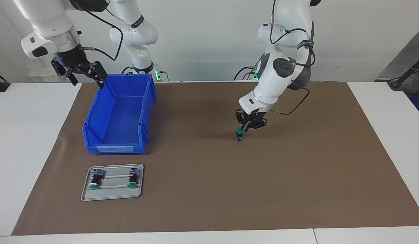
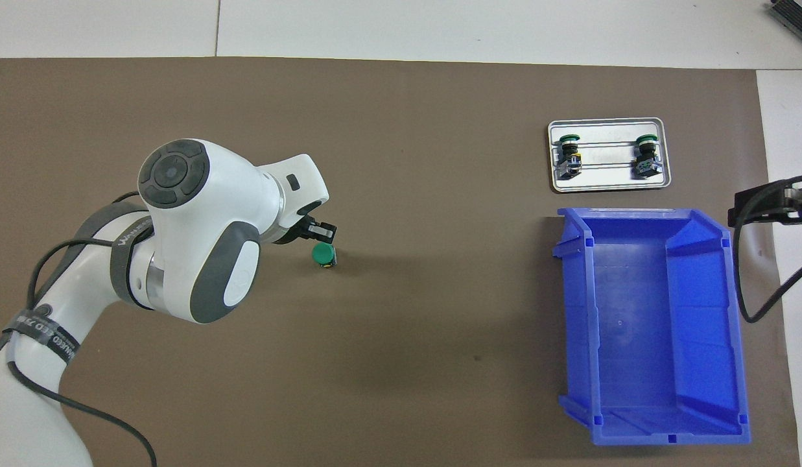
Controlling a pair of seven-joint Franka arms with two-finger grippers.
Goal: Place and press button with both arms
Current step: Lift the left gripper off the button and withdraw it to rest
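1. On the brown mat of the counter (image 1: 209,210), toward the left arm's end, the button (image 1: 239,133) stands upright, green cap up.
2. Just above it hangs the left pincer (image 1: 245,128); its fingers look drawn close together by the cap, though whether they touch or pinch it I cannot tell.
3. Over the end of the blue bin (image 1: 118,115) farthest from the robots, the right pincer (image 1: 83,75) waits with fingers spread.
4. Two more buttons lie in the metal tray (image 1: 111,196), just past the bin and farther from the robots.
5. Risk, as I judge it: the button is small and tall on a narrow base, so an off-centre push would likely tip it or skid it across the mat.
6. A finger catching the cap's edge while lifting away could likewise knock it over.
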